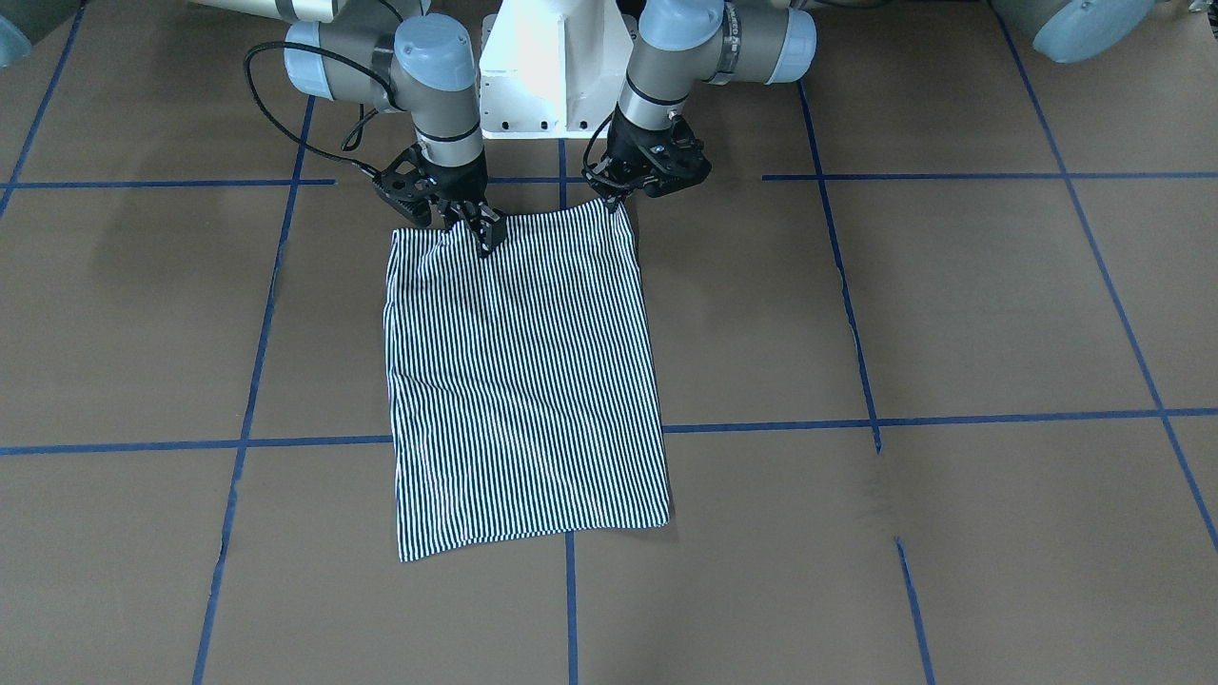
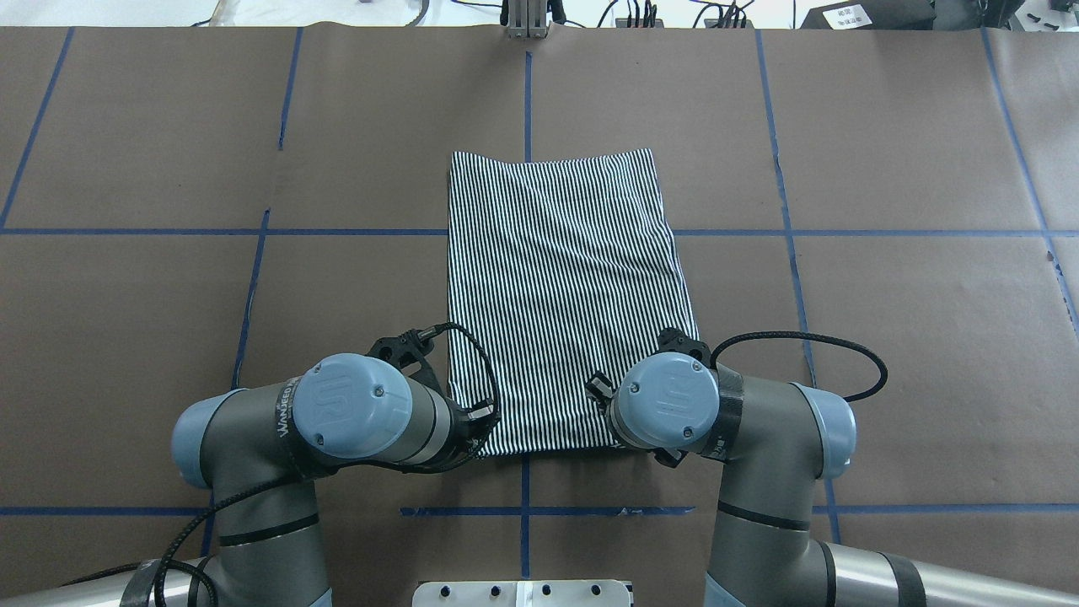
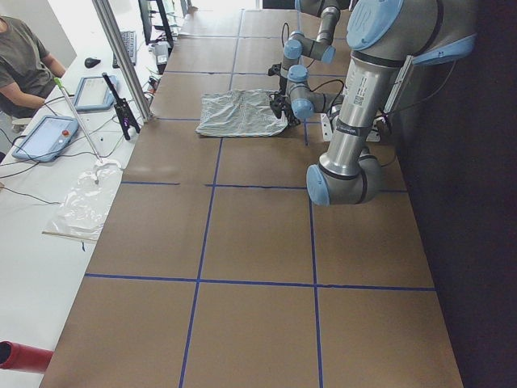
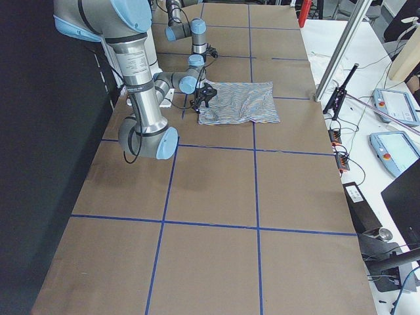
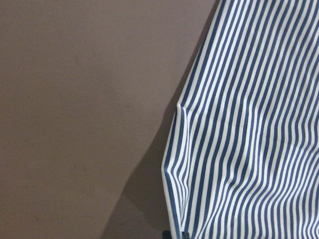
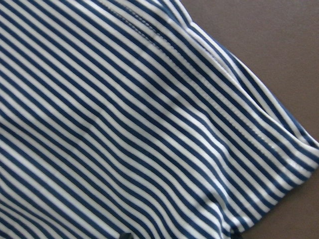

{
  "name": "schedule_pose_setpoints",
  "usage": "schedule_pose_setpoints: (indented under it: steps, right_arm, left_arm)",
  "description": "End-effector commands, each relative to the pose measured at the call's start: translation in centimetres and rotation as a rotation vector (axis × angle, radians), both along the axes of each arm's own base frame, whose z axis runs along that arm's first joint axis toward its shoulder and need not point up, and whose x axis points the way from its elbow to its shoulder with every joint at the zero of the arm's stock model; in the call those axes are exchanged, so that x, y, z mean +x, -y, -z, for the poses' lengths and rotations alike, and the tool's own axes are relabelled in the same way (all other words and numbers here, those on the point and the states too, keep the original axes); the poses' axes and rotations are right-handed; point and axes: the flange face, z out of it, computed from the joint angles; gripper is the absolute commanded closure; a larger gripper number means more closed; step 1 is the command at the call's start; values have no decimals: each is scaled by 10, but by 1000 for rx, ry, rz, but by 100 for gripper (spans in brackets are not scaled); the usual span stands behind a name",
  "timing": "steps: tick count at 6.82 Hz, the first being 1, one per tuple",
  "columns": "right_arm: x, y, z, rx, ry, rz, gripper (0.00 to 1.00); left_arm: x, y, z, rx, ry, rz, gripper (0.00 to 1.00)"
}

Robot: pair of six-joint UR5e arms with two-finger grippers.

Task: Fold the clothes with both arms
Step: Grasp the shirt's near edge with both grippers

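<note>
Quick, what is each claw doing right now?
Left gripper: closed on a corner of the striped shirt.
Right gripper: on the shirt; open or closed cannot be told.

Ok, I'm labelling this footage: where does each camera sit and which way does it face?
Front-facing: across the table, facing the robot; shirt, left arm, right arm, base.
Overhead: behind the shoulders, looking forward-down; both arms.
Exterior left: table's left end; left arm nearest.
Exterior right: right end; right arm nearest.
Left wrist: down on shirt edge.
Right wrist: down on stripes.
Shared: all show the shirt.
</note>
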Motion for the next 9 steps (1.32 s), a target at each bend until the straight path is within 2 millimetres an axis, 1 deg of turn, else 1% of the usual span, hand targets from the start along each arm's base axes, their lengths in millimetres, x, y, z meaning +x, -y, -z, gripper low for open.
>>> schedule_pose_setpoints:
  steps: [1, 4, 6, 7, 8, 9]
  right_arm:
    - [0, 3, 6, 1, 10, -2, 100]
    - [0, 3, 12, 7, 21, -6, 100]
    - [3, 2, 23, 19, 45, -9, 100]
    - [8, 1, 31, 23, 64, -9, 100]
    - [15, 0, 38, 27, 87, -5, 100]
    - [25, -5, 53, 37, 121, -1, 100]
  left_arm:
    - [0, 0, 1, 2, -1, -1, 100]
    - [0, 0, 1, 2, -3, -1, 100]
    - [-2, -1, 4, 3, -9, -2, 100]
    - [-8, -3, 8, 4, -19, -2, 100]
    - [-17, -9, 15, 11, -38, -7, 100]
    - [-28, -16, 19, 9, -31, -12, 100]
